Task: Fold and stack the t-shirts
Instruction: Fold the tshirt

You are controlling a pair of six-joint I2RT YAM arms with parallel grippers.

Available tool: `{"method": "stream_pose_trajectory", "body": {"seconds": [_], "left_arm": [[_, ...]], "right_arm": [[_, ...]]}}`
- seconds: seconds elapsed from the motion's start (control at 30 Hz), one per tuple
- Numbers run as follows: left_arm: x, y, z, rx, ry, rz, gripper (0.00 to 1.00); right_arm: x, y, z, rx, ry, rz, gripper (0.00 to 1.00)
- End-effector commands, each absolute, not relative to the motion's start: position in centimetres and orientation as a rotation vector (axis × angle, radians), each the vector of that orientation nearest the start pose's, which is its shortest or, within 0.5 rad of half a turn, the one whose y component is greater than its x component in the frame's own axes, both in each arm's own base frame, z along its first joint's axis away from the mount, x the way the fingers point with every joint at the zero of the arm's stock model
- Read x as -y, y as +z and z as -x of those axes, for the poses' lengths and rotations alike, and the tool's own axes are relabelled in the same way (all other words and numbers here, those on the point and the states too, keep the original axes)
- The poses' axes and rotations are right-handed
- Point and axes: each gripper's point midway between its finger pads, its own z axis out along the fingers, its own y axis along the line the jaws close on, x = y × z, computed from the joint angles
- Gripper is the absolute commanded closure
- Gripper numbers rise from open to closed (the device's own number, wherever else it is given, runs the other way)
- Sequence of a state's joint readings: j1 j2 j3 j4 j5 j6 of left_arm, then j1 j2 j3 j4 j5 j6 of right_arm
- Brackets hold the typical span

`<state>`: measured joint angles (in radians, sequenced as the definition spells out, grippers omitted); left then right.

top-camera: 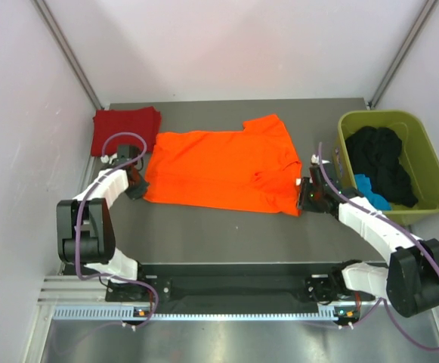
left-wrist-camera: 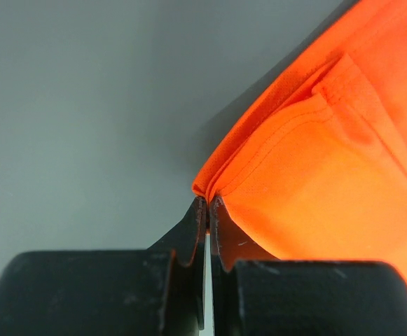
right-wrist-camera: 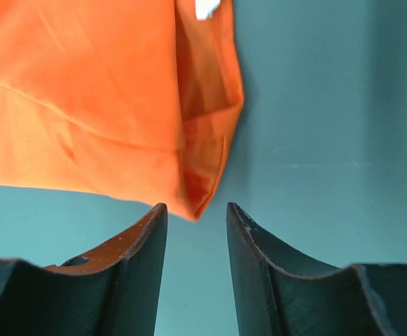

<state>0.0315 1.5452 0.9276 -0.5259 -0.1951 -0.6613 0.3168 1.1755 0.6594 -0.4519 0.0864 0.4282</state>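
The bright orange t-shirt (top-camera: 223,170) lies spread flat across the middle of the table. The dark red t-shirt (top-camera: 125,128) lies folded at the back left. My left gripper (top-camera: 138,187) is shut on the orange shirt's near left corner (left-wrist-camera: 207,187); the fabric is pinched between the fingertips. My right gripper (top-camera: 304,198) is open at the shirt's near right corner; in the right wrist view that corner (right-wrist-camera: 199,203) hangs just ahead of my open right gripper (right-wrist-camera: 196,213), between the tips, not gripped.
An olive-green tub (top-camera: 431,170) stands at the right with black clothes (top-camera: 385,162) and a blue piece (top-camera: 370,189) inside. White walls enclose the grey table (top-camera: 234,234) at left, back and right.
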Motion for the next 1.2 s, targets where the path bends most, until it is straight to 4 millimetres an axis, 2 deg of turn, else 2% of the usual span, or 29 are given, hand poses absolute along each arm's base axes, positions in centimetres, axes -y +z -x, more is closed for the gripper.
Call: {"method": "stream_pose_trajectory", "body": {"seconds": [0.0, 0.07, 0.43, 0.7, 0.87, 1.17], "left_arm": [[-2.9, 4.6, -32.9, -2.499, 0.067, 0.959, 1.00], [-2.9, 4.4, -33.1, -2.506, 0.066, 0.966, 1.00], [-3.1, 3.6, -33.9, -2.522, 0.084, 0.972, 1.00], [-3.2, 3.5, -34.3, -2.526, 0.092, 0.969, 1.00], [-3.3, 3.3, -34.3, -2.529, 0.099, 0.971, 1.00], [-3.2, 3.2, -34.2, -2.532, 0.100, 0.972, 1.00]], "right_arm": [[-10.2, 7.1, -27.0, -2.471, 0.287, -0.099, 0.60], [-11.2, 6.6, -26.6, -2.489, 0.350, -0.059, 0.62], [-12.5, 4.2, -24.6, -2.512, 0.487, -0.038, 0.64], [-11.9, 4.1, -25.3, -2.501, 0.430, -0.055, 0.66], [-11.9, 4.7, -25.7, -2.461, 0.432, -0.036, 0.64], [-11.7, 3.7, -26.1, -2.483, 0.397, -0.032, 0.61]]}}
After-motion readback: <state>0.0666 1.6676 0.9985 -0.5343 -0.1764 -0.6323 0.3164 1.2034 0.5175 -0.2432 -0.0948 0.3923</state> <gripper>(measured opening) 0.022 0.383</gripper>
